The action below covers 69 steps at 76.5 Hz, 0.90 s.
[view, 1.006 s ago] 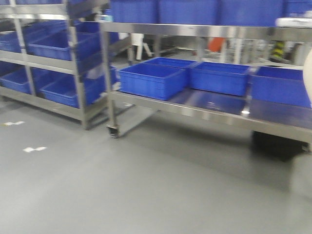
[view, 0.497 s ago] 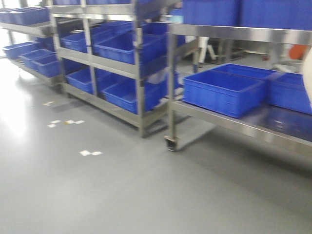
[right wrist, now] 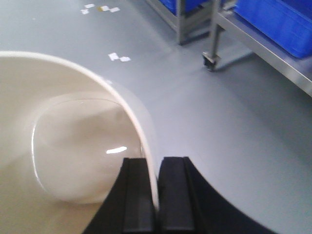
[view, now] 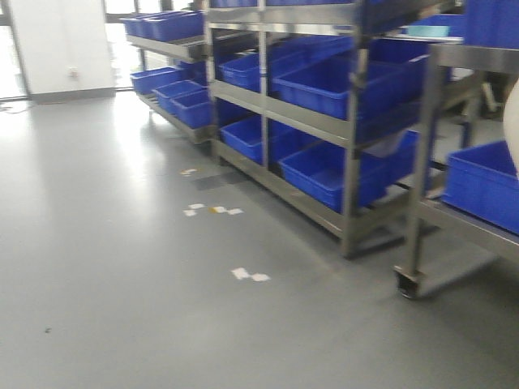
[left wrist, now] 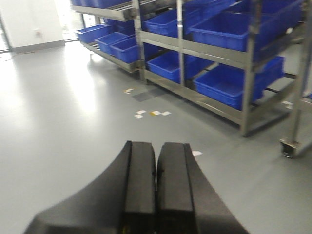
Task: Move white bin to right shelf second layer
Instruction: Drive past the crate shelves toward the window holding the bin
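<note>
The white bin (right wrist: 73, 146) fills the left of the right wrist view, glossy cream inside, held up above the grey floor. My right gripper (right wrist: 157, 165) is shut on its rim, one finger inside the wall and one outside. A sliver of the bin (view: 512, 134) also shows at the right edge of the front view. My left gripper (left wrist: 156, 146) is shut with nothing in it, its black fingers pressed together over bare floor. The right shelf second layer is partly in view.
Steel racks (view: 349, 162) holding several blue crates (view: 324, 81) run along the right of the front view. A wheeled steel table (view: 422, 162) with a caster (view: 408, 281) carries a blue crate (view: 486, 182). Tape marks (view: 249, 275) dot the grey floor; a white wall (view: 57, 40) stands far left.
The front view has swung left: the racks and the wheeled table slid to the right, and open floor and a white wall came in. The bin edge stays at the right border.
</note>
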### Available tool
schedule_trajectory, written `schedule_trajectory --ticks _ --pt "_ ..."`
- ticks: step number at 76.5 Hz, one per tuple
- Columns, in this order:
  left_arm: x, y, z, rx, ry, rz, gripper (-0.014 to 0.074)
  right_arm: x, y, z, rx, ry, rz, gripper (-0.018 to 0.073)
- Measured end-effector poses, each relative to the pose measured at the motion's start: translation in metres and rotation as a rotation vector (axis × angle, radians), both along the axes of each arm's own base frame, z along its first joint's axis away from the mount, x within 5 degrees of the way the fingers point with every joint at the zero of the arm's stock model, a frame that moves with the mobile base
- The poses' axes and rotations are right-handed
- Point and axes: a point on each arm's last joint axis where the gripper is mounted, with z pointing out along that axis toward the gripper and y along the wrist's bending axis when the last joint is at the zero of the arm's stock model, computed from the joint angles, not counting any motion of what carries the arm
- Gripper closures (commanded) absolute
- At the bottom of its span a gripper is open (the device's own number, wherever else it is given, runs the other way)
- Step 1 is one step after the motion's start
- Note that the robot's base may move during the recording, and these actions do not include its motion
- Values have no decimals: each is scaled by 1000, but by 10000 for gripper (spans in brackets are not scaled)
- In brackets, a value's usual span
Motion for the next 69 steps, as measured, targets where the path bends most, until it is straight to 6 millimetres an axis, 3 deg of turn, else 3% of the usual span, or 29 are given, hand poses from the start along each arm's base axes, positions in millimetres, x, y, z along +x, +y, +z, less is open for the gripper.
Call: schedule_trajectory --ticks 69 --pt "0 0 0 0 0 0 512 0 0 0 6 0 2 519"
